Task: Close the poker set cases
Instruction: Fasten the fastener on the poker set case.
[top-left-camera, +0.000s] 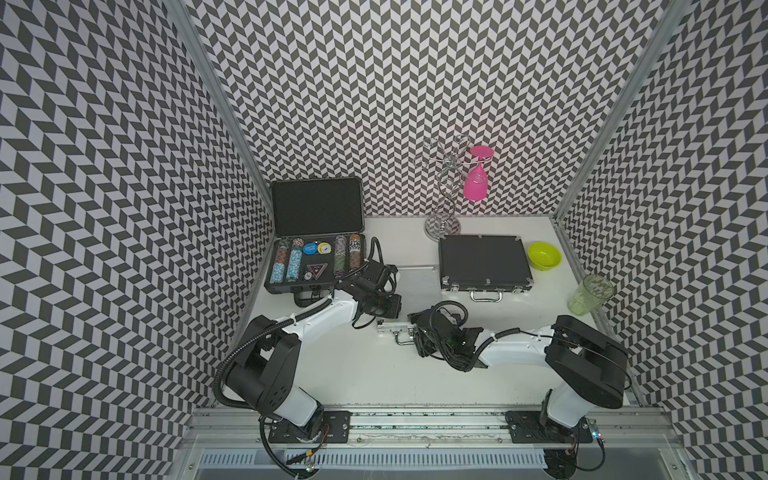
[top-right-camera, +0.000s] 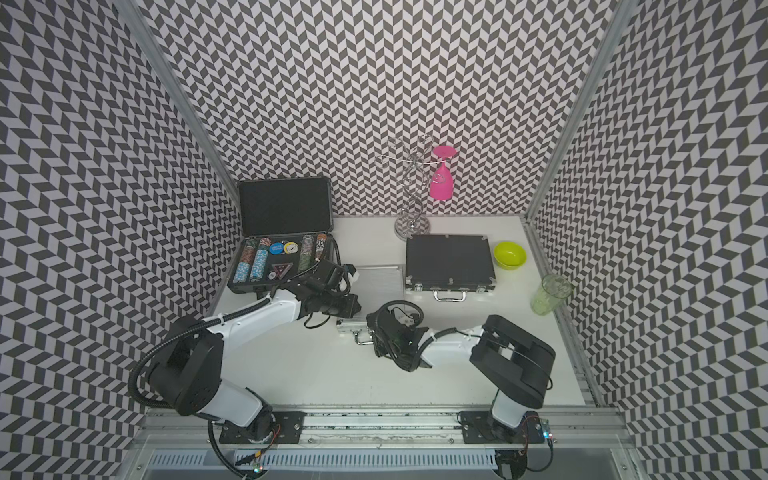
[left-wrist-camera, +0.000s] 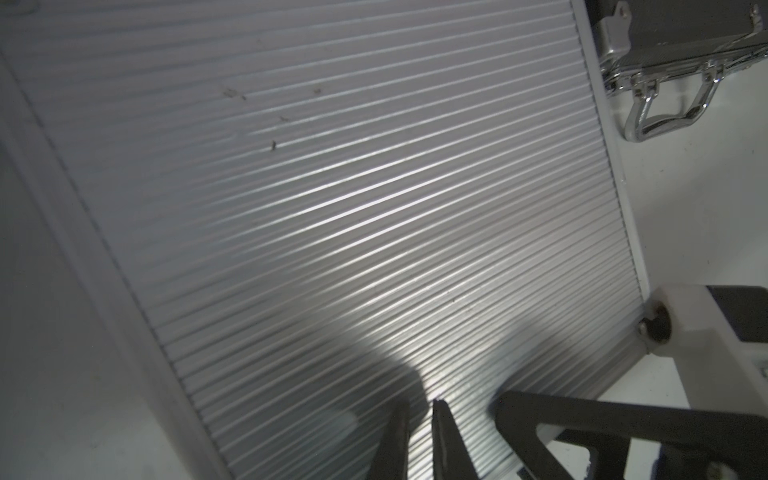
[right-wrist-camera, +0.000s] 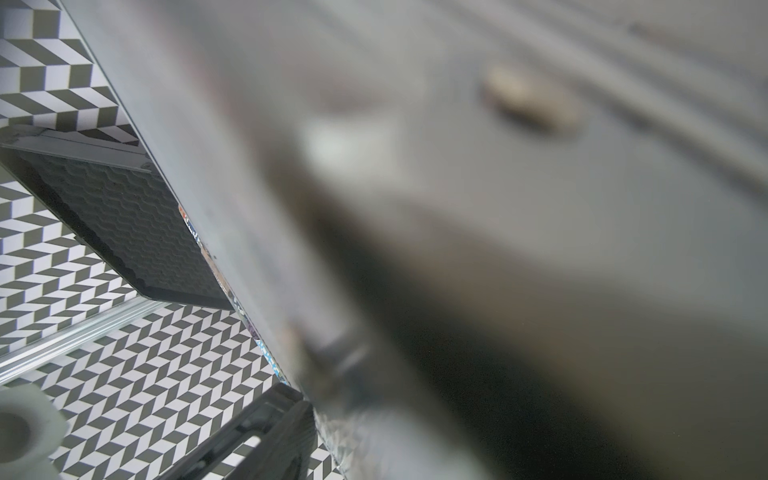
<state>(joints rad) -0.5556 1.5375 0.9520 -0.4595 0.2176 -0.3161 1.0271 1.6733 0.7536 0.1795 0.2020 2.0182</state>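
Three poker cases show in both top views. A black case (top-left-camera: 318, 205) stands open at the back left, chips in its base (top-left-camera: 291, 266). A second black case (top-left-camera: 484, 259) lies closed at the right. Between them lies a ribbed silver case (top-left-camera: 415, 282), lid down. My left gripper (left-wrist-camera: 419, 403) rests its tips on that lid near the front edge, fingers almost together with nothing between them. My right gripper (top-left-camera: 415, 332) is at the silver case's front edge by the handle (top-left-camera: 401, 341). Its wrist view is blurred, showing one finger (right-wrist-camera: 266, 432) beside the case wall.
A wire glass rack (top-left-camera: 442, 224) holding a pink glass (top-left-camera: 476, 183) stands at the back. A lime bowl (top-left-camera: 544, 255) sits right of the closed black case. A green tumbler (top-left-camera: 590, 295) stands by the right wall. Patterned walls enclose three sides.
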